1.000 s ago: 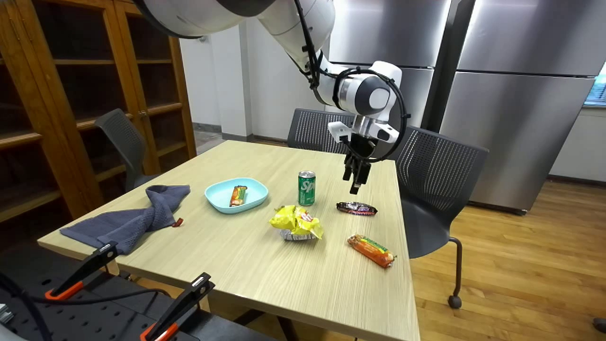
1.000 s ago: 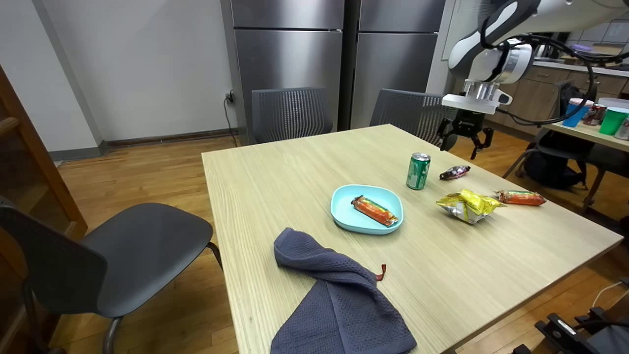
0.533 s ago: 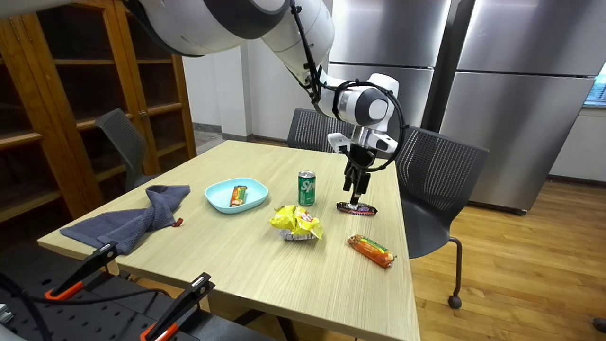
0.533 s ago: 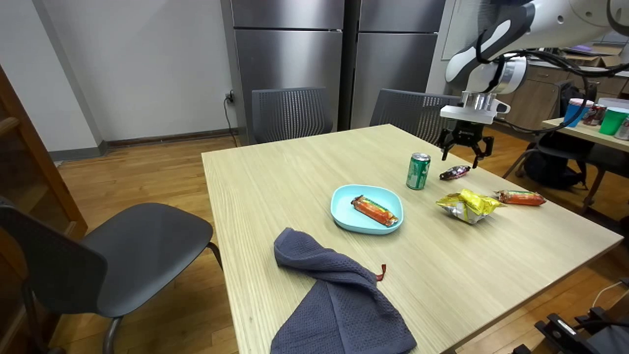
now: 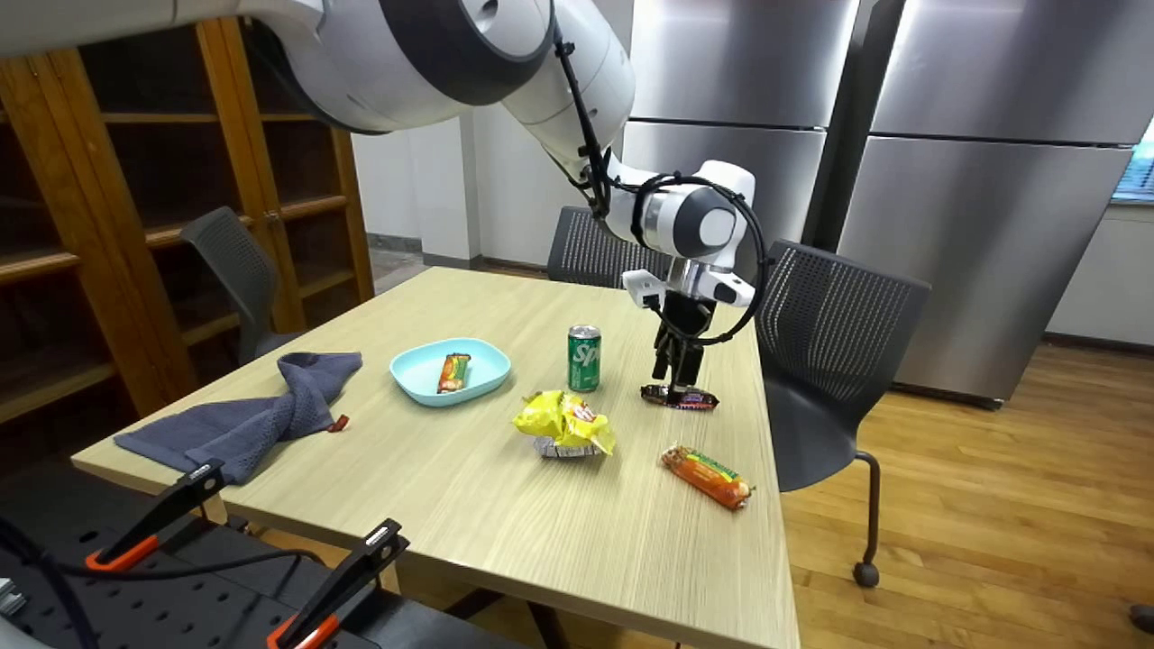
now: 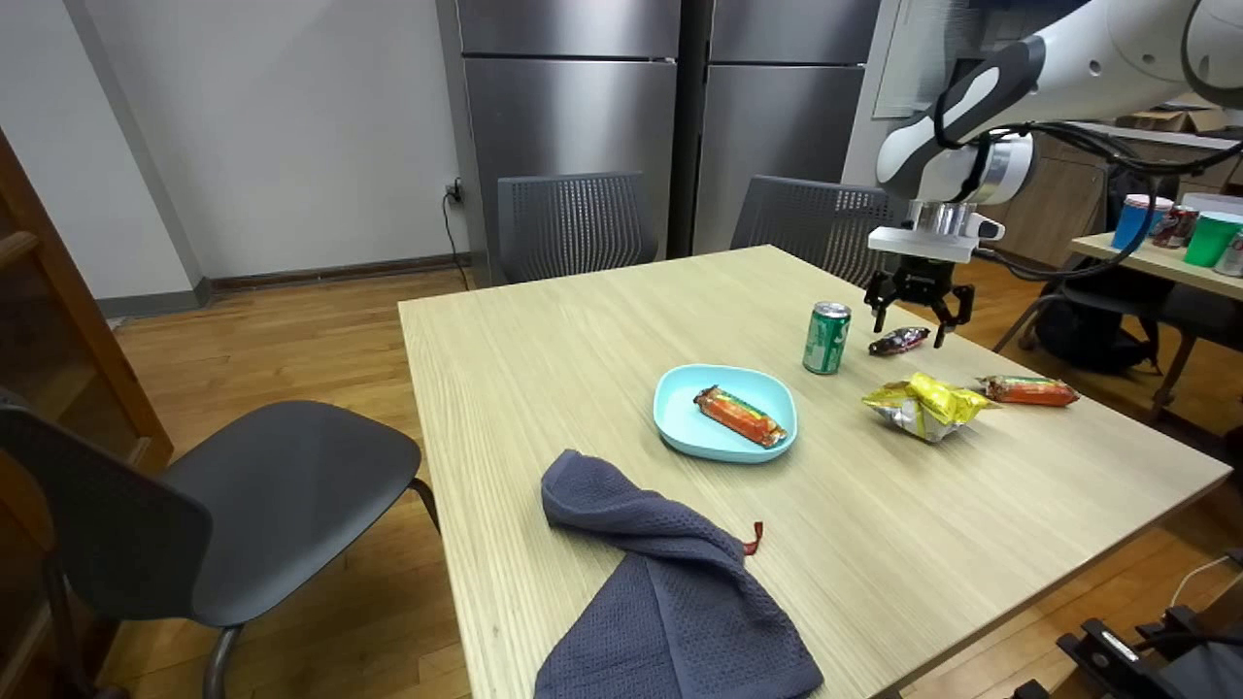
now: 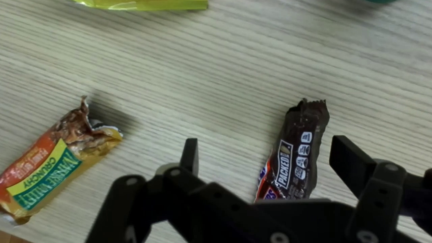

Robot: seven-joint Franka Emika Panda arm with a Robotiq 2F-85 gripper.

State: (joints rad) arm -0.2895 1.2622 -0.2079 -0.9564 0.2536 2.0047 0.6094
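Hanging low over the dark candy bar, the jaws stood wide, one on either side of it in the wrist view, holding nothing. Bar lay on the surface, near the soda can, the crumpled chip bag and a loose granola bar.

Alignment looked decent: the bar's long axis ran roughly across the closing direction, so a squeeze would land on its narrow width. Not centred, though: it sat closer to the jaw at picture right and leaned a bit. A good grasp called for a small shift to even the gaps, a slight wrist twist to square up, and enough depth to catch the sides instead of skimming the wrapper. Clearance to the surface: couldn't be told. One end was hidden behind the jaws' base there, so its midpoint needed checking from outside. Slow close seemed wise; slick wrapper looked likely to slip.

Containers: the shallow blue dish held one wrapped granola bar, well apart from the candy bar with the can roughly between. Can stood upright; fill level, no way to tell. Chip bag's contents were hidden too. Blue cup and green cup stood in the background, insides out of sight.
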